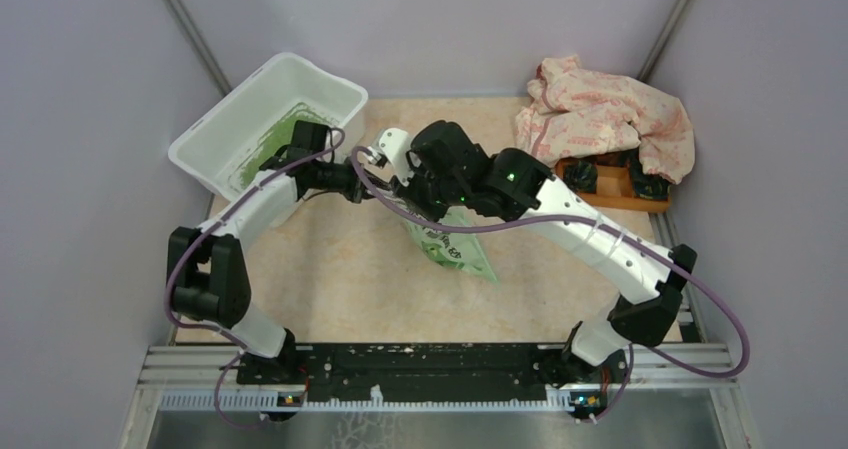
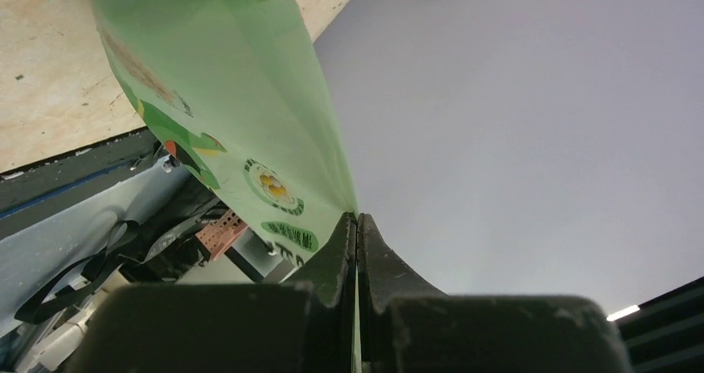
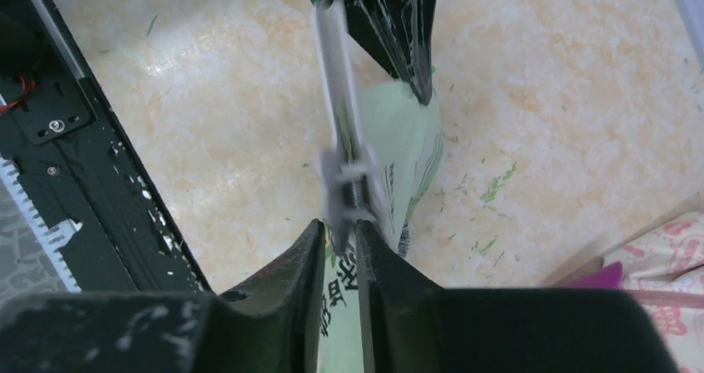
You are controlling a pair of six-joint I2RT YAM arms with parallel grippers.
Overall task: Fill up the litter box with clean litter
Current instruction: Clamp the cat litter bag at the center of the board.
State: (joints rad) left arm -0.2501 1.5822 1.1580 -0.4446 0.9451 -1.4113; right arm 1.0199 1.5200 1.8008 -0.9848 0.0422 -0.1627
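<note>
Where the arms meet: over the far half of the table (image 1: 330, 269), just right of the box (image 1: 215, 134), with the bag (image 1: 455, 249) between them.
Box: white tub at the far left corner, set at an angle to the table's edges, close to the left wall.
Litter (image 1: 268, 151): green patch on the floor of the box, toward its near right end.
Left gripper (image 2: 358, 217): clenched tight on a thin edge of the bag, fingers pressed together with the plastic pinched between them; the bag fans out away from it.
Right gripper (image 3: 342, 228): jaws a narrow slit apart, pale scissors held between them, the printed bag behind.
Bag: light green, printed; its lower end shows below the right arm in the top view; whether it rests on the table, I cannot tell.
Stray granules (image 3: 496, 186): a few green bits on the table beside the bag.
Tray (image 1: 612, 197): orange wood at the far right, partly under the cloth (image 1: 610, 119).
Cloth: pink-patterned, crumpled, in the far right corner.
</note>
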